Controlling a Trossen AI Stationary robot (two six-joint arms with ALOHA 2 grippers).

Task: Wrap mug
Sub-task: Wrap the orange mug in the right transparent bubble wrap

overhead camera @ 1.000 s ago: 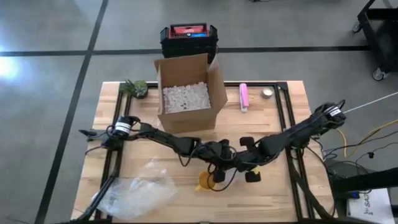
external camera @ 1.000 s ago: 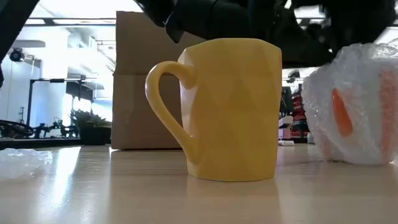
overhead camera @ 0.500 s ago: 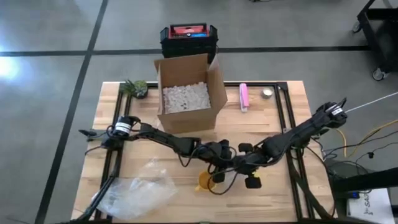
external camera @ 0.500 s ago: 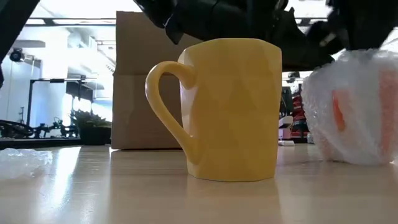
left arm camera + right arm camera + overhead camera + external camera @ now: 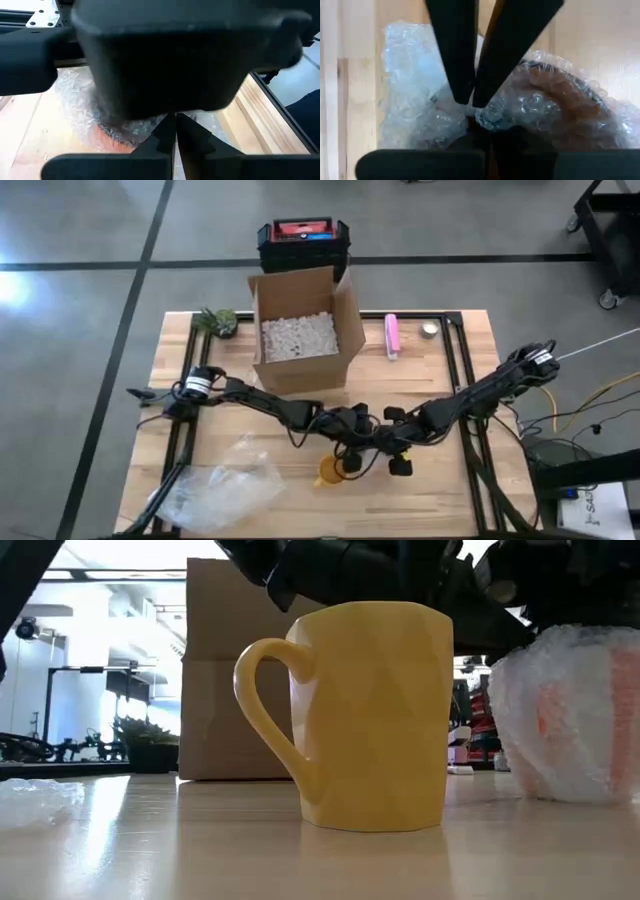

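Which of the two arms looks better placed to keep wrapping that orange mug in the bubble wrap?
Probably the right. The right gripper is pinched shut on the bubble wrap around the orange mug. The left gripper is shut too, close against the same bundle, but its grip is unclear.

Both arms stretch low across the table and meet near its front middle. The left arm reaches in from the left edge, its left gripper (image 5: pixel 352 442) angled toward the right; in its wrist view the fingers (image 5: pixel 159 141) meet at the tips. The right gripper (image 5: pixel 468 102) points down at the wrapped bundle, its fingers converging, apparently pinched together, though the overhead view is too cluttered to confirm.
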